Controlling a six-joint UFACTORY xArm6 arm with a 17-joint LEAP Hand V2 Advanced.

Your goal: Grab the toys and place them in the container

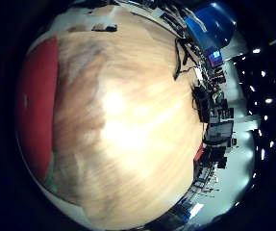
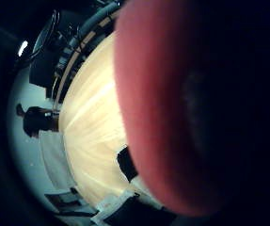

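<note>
Red toy (image 2: 162, 108): soft, matte, fuzzy-looking surface; rounded, bulging shape; fills much of thumb-side palm view, so close against palm; far side lost in shadow. Same red mass at edge of little-finger-side view, curved outline, just above tabletop.

Tabletop (image 1: 128, 125): light wood, visible grain streaks, glossy patch of reflected light near middle; rounded edge. Spread beneath toy in both views.

Dark flat item (image 2: 126, 163): black, angular, on tabletop just beside toy; identity unclear.

Blue chair (image 1: 214, 24): smooth moulded shell, beyond tabletop's far edge, well apart from toy.

Hand: no part clearly seen; open or closed cannot be told.

Container: not identified.
</note>
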